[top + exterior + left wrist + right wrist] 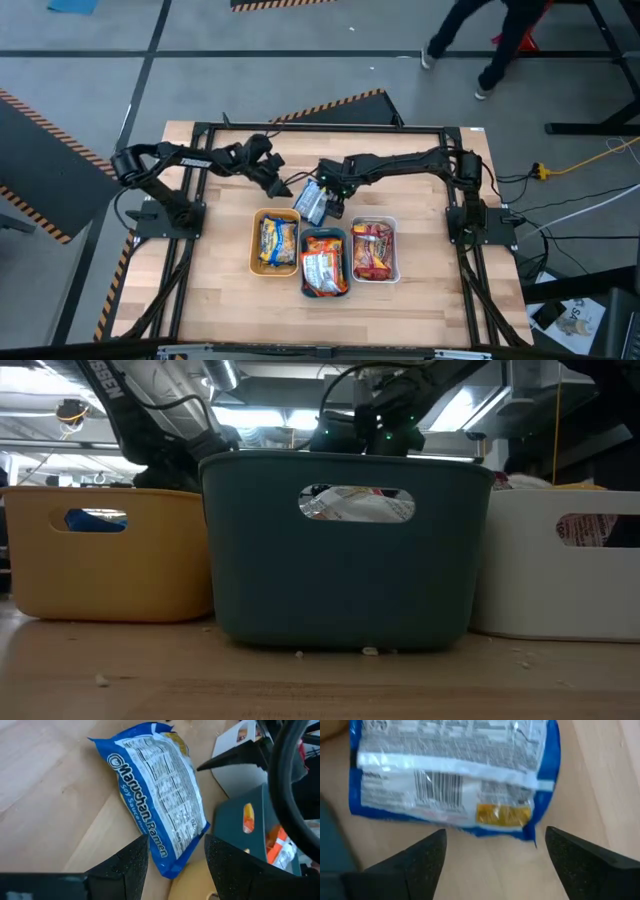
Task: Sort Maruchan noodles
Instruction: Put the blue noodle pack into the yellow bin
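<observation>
A blue-and-white Maruchan noodle packet (312,203) lies back side up on the wooden table, just beyond the far rims of the yellow tray (255,245) and the teal tray (324,235). My left gripper (283,187) is open, slanting down at the packet; in its wrist view its fingers stand either side of the packet's (160,795) lower corner. My right gripper (335,205) hangs open just above the packet's other end (455,775), its fingers clear of it. More packets fill the yellow, teal and white (395,250) trays.
The three trays stand side by side at the table's middle: yellow (105,555), teal (345,550), white (560,560). Both arms reach in over the table's far half. Bare wood lies near the front edge. A person (490,40) walks on the floor beyond the table.
</observation>
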Robot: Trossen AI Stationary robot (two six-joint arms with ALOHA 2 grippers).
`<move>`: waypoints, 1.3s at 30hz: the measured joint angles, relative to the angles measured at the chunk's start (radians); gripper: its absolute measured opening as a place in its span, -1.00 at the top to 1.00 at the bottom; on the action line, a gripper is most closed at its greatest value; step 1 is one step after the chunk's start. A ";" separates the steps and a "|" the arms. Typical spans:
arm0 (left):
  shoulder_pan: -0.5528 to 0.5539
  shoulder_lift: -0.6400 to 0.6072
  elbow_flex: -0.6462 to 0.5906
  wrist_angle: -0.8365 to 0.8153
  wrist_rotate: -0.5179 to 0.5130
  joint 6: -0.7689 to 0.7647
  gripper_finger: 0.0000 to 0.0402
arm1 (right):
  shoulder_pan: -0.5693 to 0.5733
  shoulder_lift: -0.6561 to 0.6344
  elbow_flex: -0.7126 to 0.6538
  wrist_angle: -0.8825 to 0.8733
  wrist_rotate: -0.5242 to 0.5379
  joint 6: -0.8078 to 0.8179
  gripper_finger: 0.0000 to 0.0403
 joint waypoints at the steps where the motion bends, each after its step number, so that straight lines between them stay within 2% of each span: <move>1: -0.004 0.005 0.000 0.007 0.000 -0.001 0.07 | 0.000 0.000 -0.007 0.021 -0.001 -0.001 -0.59; 10: -0.012 0.011 0.000 0.031 -0.005 -0.007 0.08 | 0.000 0.060 -0.010 0.159 -0.043 -0.021 -0.49; 16: -0.012 0.056 0.000 0.059 0.003 -0.025 0.09 | 0.000 0.072 -0.010 0.183 -0.025 -0.021 -0.26; 21: -0.012 0.104 0.000 0.099 0.018 -0.035 0.09 | -0.002 0.073 -0.010 0.235 -0.026 -0.022 0.08; 28: -0.012 0.119 0.000 0.126 0.029 -0.056 0.09 | -0.007 0.073 -0.010 0.253 -0.028 -0.022 0.80; 30: -0.012 0.119 0.000 0.134 0.031 -0.059 0.09 | -0.008 0.073 -0.010 0.265 -0.038 -0.022 0.94; 35: -0.012 0.119 0.000 0.143 0.034 -0.073 0.09 | -0.008 0.074 -0.003 0.289 -0.024 -0.021 0.96; 39: -0.012 0.119 0.000 0.143 0.075 -0.088 0.13 | -0.009 0.074 0.033 0.273 -0.015 -0.021 0.98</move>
